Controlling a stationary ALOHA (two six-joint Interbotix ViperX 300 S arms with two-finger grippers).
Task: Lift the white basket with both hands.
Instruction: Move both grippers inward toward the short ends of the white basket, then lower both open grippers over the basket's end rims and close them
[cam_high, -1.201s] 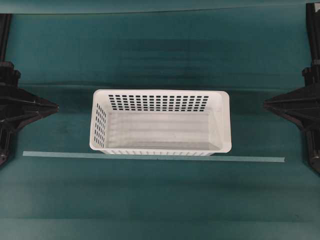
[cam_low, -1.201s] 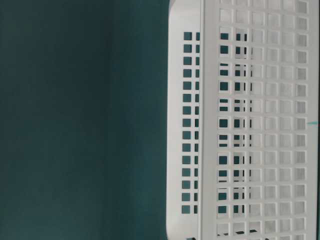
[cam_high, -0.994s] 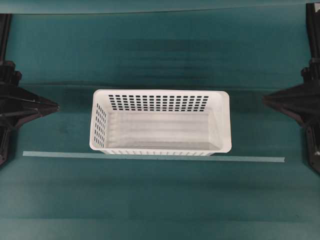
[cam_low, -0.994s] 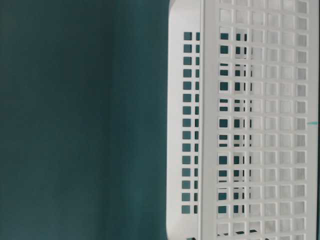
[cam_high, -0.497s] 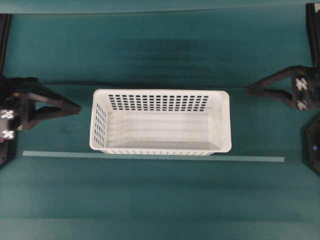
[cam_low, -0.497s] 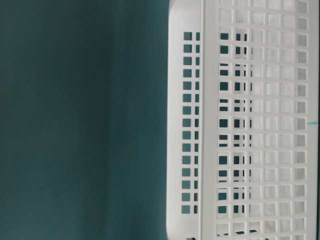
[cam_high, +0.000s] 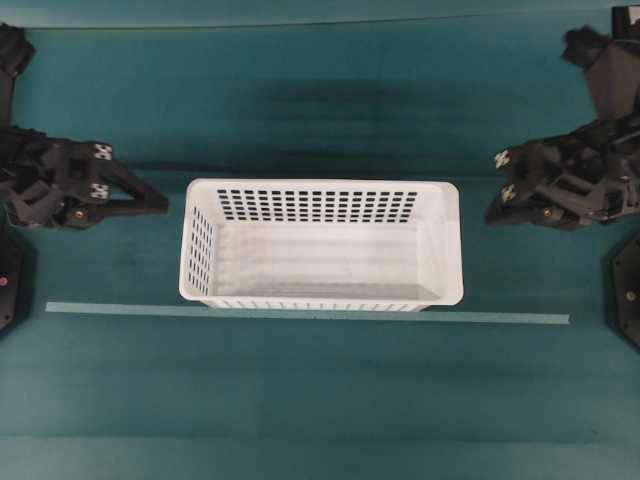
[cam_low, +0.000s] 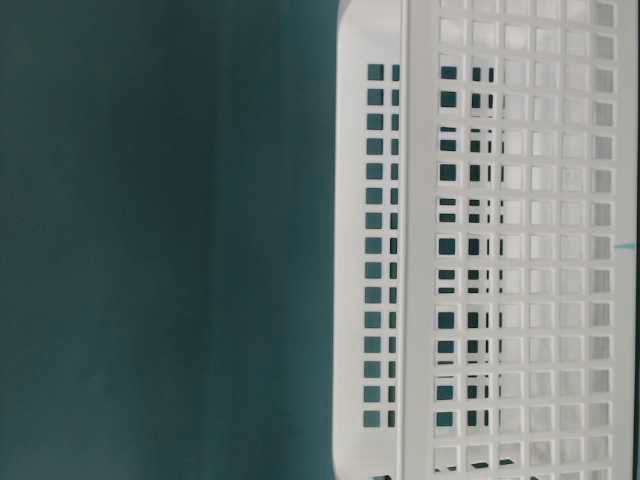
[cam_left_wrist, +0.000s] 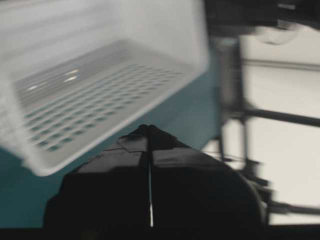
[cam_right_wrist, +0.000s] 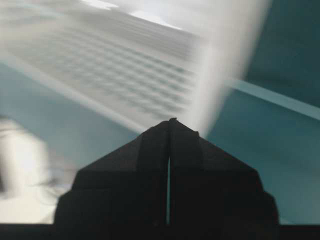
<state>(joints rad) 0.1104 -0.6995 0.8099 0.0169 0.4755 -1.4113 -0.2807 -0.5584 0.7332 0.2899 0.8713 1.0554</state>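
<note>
The white basket (cam_high: 450, 240) stands on the green cloth, its long side left to right, with nothing inside. My left gripper (cam_high: 165, 205) is shut, its tip a short way off the basket's left end wall and apart from it. My right gripper (cam_high: 492, 212) is shut too, a short gap from the right end wall. In the left wrist view the shut tip (cam_left_wrist: 149, 128) sits below the basket's rim (cam_left_wrist: 100, 90). The right wrist view is blurred: the shut tip (cam_right_wrist: 171, 121) points at the basket's corner (cam_right_wrist: 210, 85). The table-level view shows the basket's perforated wall (cam_low: 500, 250) and plain green cloth to its left.
A thin pale strip (cam_high: 300, 313) runs across the green cloth (cam_high: 320, 400) just in front of the basket. Black arm bases sit at the left edge (cam_high: 8, 285) and the right edge (cam_high: 625, 300). A dark frame (cam_left_wrist: 235, 100) shows beyond the table.
Both shut grippers have come in from the table's sides toward the basket's ends and have turned, so their white cross marks now show. The basket has not moved.
</note>
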